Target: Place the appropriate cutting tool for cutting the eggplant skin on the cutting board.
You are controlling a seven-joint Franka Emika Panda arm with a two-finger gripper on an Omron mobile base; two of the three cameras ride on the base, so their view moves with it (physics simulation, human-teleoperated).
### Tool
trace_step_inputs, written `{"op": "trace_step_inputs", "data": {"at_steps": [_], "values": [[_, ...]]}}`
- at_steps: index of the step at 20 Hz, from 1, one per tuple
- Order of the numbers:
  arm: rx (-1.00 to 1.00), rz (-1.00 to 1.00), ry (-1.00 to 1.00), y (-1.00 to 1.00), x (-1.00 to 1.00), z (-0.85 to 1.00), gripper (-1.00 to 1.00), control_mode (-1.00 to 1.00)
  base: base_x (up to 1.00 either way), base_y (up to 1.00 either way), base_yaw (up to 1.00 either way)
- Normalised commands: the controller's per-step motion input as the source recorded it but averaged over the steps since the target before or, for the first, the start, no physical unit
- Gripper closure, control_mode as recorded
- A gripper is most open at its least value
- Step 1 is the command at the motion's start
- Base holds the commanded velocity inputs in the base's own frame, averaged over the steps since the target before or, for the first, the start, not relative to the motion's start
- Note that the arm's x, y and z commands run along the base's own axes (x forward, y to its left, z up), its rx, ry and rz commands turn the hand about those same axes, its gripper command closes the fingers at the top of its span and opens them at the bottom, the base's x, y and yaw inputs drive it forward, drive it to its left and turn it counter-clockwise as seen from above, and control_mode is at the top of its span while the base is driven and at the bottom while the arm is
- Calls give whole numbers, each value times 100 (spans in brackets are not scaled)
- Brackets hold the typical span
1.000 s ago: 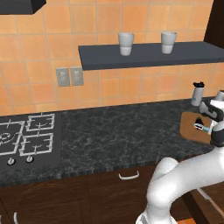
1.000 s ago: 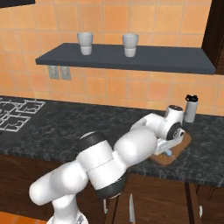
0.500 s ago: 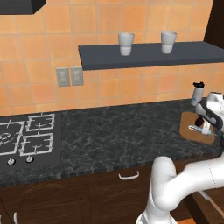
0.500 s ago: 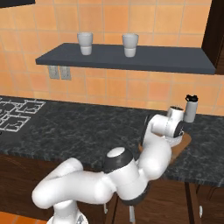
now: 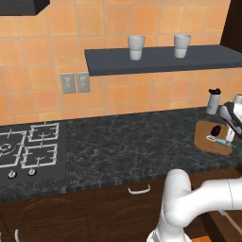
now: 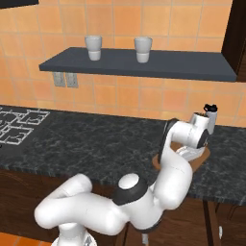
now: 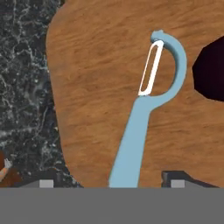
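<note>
From the left base view, my tool [image 5: 230, 137] hangs over the cutting board [image 5: 204, 139] at the far right of the surface [image 5: 123, 142], the eggplant [image 5: 216, 129] and a pale blue peeler [image 5: 213, 138] lying on the wood.

From the right base view, my arm covers most of the board; only an edge shows.

In the hand view the peeler [image 7: 142, 118] lies flat on the board [image 7: 92, 87], the eggplant [image 7: 212, 70] just beside its head. My fingertips [image 7: 175, 181] are spread, pinching nothing. I judge the placing done: I should lift straight up without nudging the handle.
</note>
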Motion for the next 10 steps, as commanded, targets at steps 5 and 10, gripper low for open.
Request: {"op": "trace_step_inputs", "data": {"at_steps": [5,10], "values": [[0,0,-10,20,-69,26,-100,-100,0,0,0],[-2,0,-5,52,-59,6,-100,-100,0,0,0]]}}
